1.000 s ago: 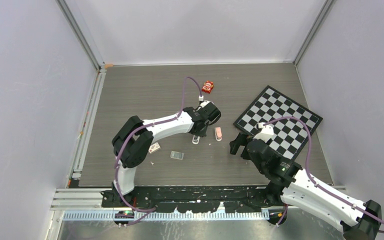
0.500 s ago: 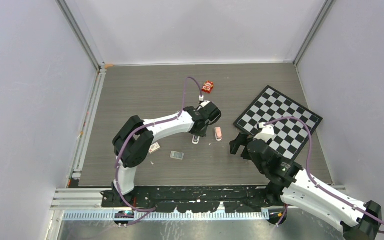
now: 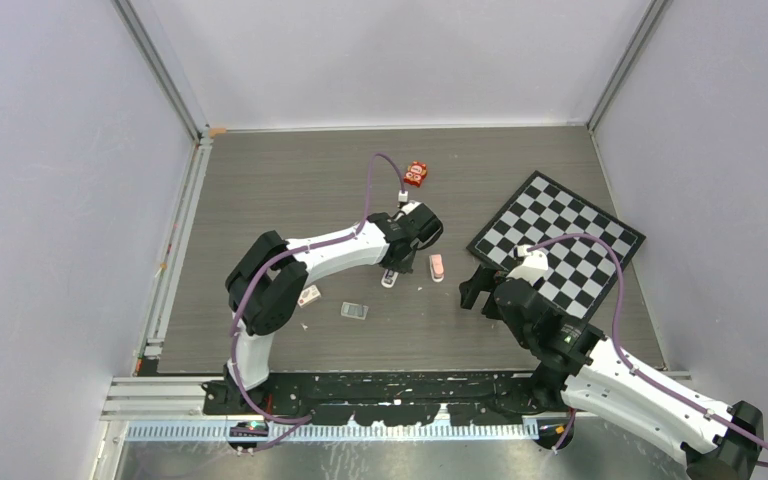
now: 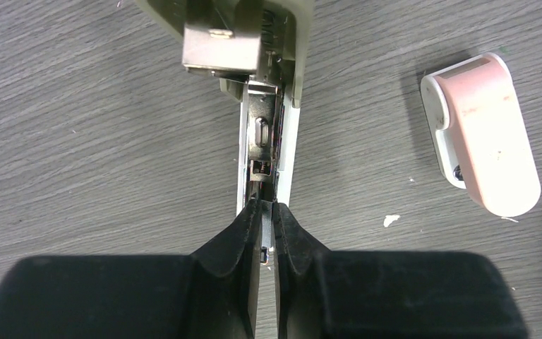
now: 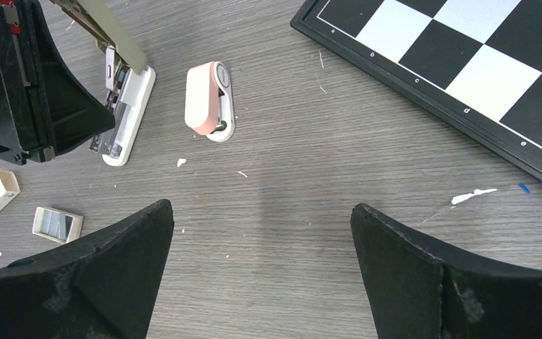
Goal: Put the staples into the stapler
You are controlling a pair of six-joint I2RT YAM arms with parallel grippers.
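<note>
White arm shells [image 3: 340, 250]; black joints [image 3: 263, 292] and jaws; looping purple cables [image 3: 369, 195]

The left pincer [image 4: 267, 208] is matt black plastic. Just ahead of its tips, the stapler [image 4: 261, 134] shows a pale, shiny metal channel set in smooth olive-grey and white plastic. Off to the pincer's side lies a pink-and-white piece [image 4: 481, 134] of smooth satin plastic, on a table [image 4: 77, 141] of matt grey wood-grain flecked with white specks.

Bright, even light from above. Right of the left hand [image 4: 267, 209], the pink piece [image 4: 481, 134] throws a faint shadow toward it. The hand's black fingers [image 4: 226, 247] read dark and soft-edged (detail lost in the black); worktop [image 4: 77, 141] grain is sharp.
</note>
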